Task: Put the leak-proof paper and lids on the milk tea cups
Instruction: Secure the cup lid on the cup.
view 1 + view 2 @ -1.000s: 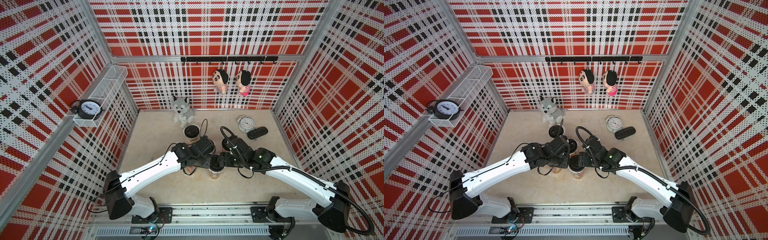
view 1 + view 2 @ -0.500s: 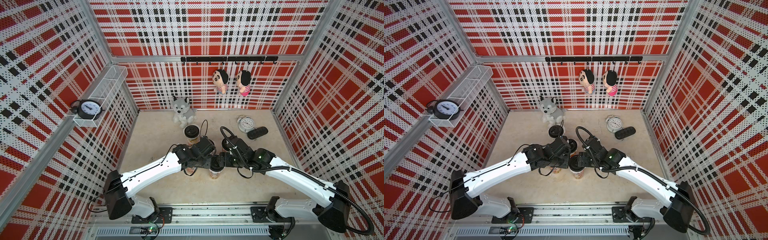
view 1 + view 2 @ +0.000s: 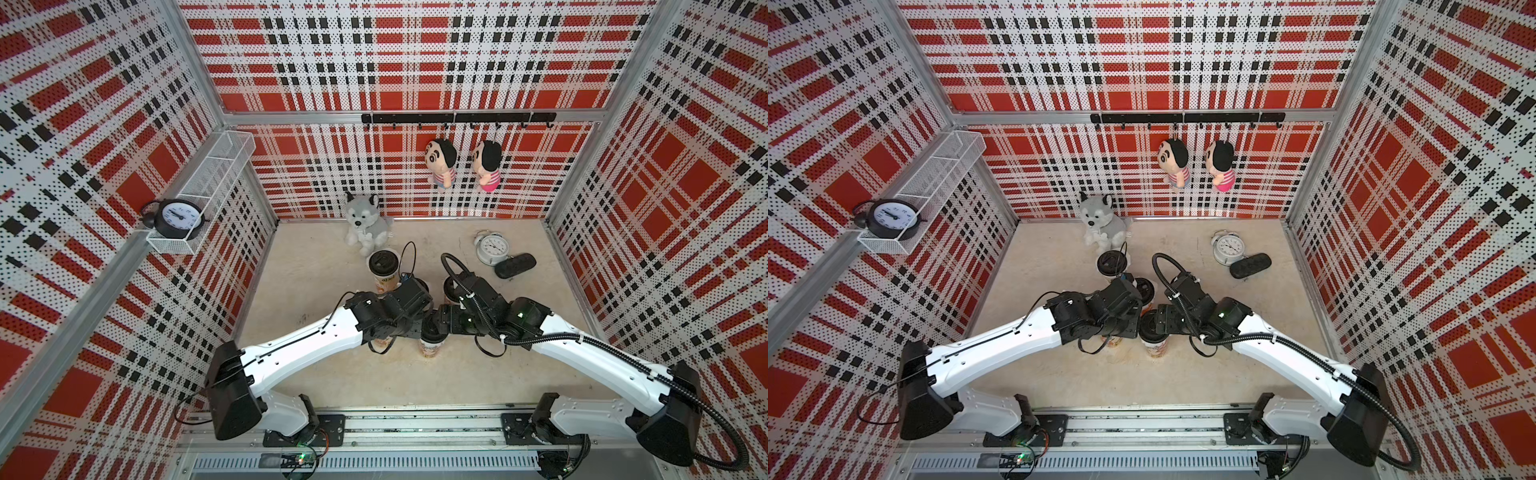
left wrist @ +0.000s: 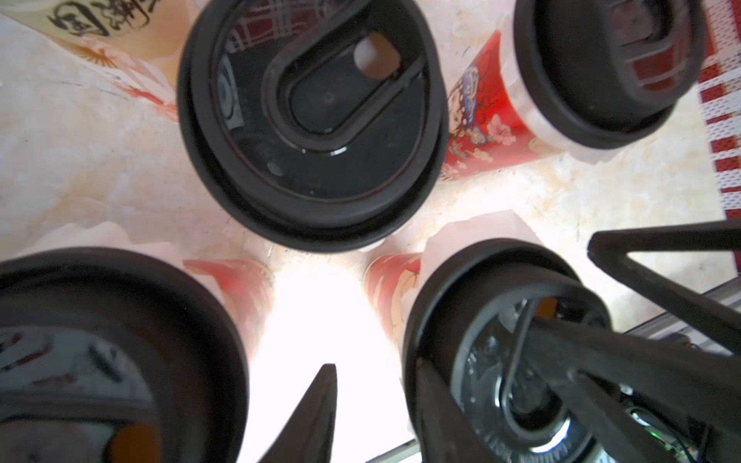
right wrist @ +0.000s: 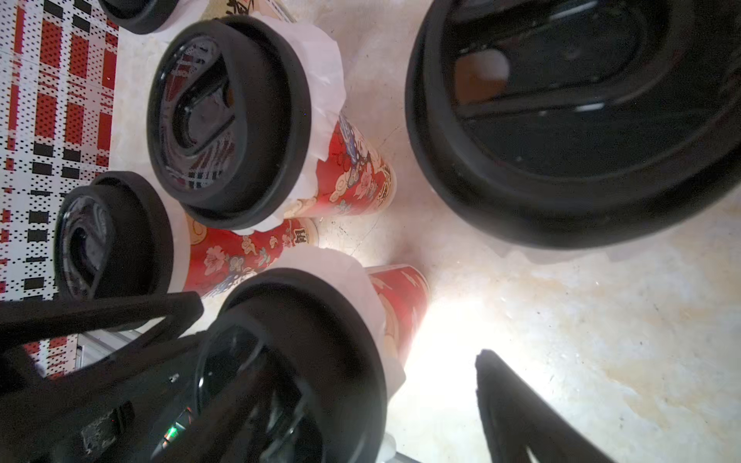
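Note:
Several milk tea cups with black lids stand clustered mid-table. The front cup sits under both grippers. Leak-proof paper shows as white crinkly edges under the lids. My left gripper is open, one finger against the rim of the front cup's lid. My right gripper is open. One of its fingers lies over that lid; the other finger hangs clear above bare table. A cream cup stands at the back of the cluster.
A husky plush sits at the back wall. A white alarm clock and a black case lie back right. Two dolls hang on the wall, and a wire shelf with a black clock is mounted on the left wall.

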You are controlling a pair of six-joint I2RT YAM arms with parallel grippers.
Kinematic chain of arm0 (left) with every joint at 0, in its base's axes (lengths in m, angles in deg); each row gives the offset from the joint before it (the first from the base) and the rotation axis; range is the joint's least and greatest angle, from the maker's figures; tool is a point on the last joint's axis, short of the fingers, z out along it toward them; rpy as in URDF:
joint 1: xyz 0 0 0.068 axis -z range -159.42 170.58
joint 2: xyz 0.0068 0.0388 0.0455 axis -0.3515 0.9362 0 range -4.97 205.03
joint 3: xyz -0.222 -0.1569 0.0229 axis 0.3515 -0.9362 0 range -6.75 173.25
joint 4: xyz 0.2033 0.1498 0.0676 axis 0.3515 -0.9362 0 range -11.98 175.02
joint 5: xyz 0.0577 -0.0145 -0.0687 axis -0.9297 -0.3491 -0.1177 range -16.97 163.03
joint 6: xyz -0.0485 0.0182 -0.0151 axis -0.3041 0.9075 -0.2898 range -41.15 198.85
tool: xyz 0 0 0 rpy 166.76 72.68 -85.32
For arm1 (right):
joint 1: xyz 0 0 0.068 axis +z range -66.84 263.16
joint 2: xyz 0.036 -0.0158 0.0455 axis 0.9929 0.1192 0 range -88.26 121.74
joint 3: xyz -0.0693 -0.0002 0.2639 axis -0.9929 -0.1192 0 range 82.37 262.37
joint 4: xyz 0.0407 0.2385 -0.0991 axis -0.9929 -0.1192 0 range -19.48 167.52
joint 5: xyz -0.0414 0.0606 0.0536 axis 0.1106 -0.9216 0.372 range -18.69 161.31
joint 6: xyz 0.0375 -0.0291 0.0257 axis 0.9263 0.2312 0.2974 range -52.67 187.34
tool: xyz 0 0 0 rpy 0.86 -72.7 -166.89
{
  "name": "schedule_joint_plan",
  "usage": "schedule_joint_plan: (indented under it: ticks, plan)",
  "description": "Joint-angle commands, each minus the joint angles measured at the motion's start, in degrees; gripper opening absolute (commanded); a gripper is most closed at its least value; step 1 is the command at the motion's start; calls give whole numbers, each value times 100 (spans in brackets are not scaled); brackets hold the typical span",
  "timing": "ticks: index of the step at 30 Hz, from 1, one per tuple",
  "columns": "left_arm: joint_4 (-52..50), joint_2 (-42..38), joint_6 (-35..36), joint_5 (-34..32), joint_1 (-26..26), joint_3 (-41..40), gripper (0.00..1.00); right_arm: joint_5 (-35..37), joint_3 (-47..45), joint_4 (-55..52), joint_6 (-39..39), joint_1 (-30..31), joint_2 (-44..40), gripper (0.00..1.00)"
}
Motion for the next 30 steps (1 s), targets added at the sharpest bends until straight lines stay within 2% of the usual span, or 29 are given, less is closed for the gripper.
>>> schedule_joint_plan:
  ticks: [1, 5, 18, 30]
  plan:
    - [-658, 367, 217, 113, 129, 304, 38, 7, -299, -731, -94, 67, 151, 81]
    - [-865, 475, 350, -34, 80, 844, 39, 8, -308, -731, -76, 62, 156, 81]
    - [-925, 477, 614, -318, -67, 1898, 39, -1, -191, -723, -96, 62, 247, 81]
    - [-687, 59, 608, -266, -254, 1739, 40, 192, 531, -996, -241, 70, 168, 81]
